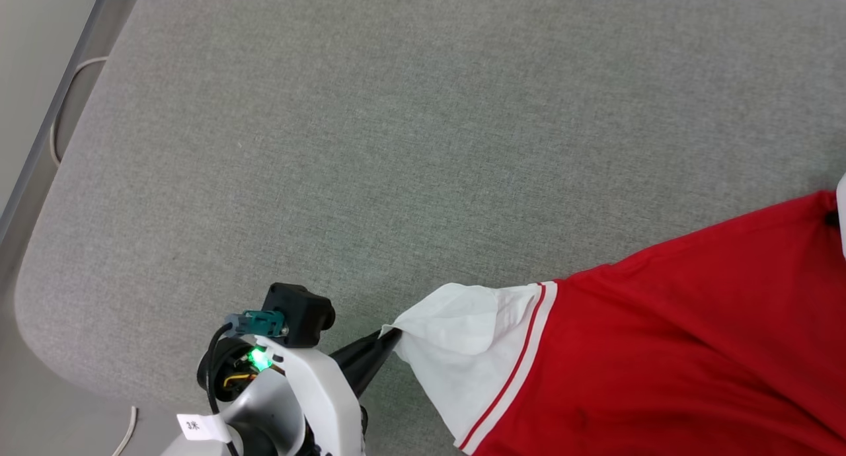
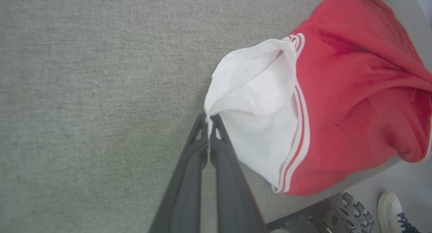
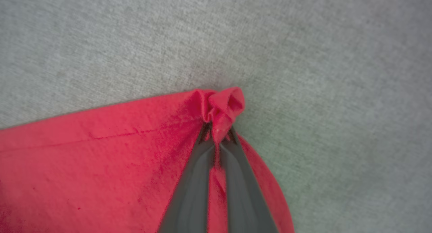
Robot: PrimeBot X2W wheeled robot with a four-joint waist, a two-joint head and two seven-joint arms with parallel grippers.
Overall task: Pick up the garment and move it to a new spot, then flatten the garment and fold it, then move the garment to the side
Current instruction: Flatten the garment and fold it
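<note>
- Grey padded surface (image 1: pixel 396 145): woven cover with a rounded near-left corner. A pale cable (image 1: pixel 58 112) loops just off its left edge.
- Left gripper (image 1: pixel 391 334): over the near edge of the padded surface. Its two dark fingers are pressed together on the tip of the sleeve, and the left wrist view (image 2: pixel 209 120) shows a thin fold of white cloth pinched between them.
- Sleeve (image 1: pixel 462 350): white and short, drawn to a point at the fingertips, its loose cloth creased and cupped on the padded surface.
- Striped trim (image 1: pixel 522 370): narrow red and white bands where the sleeve meets the body.
- Garment (image 1: pixel 661 350): lies on the near right part of the padded surface. Its body is plain red and softly wrinkled.
- Right gripper (image 3: pixel 217 131): fingers clamped on a bunched red corner of the garment (image 3: pixel 101 165), with a stitched hem line running along the edge next to it, and the padded surface just beyond.
- White shoe (image 2: pixel 391 209): on the floor off the edge of the padded surface, seen in the left wrist view.
</note>
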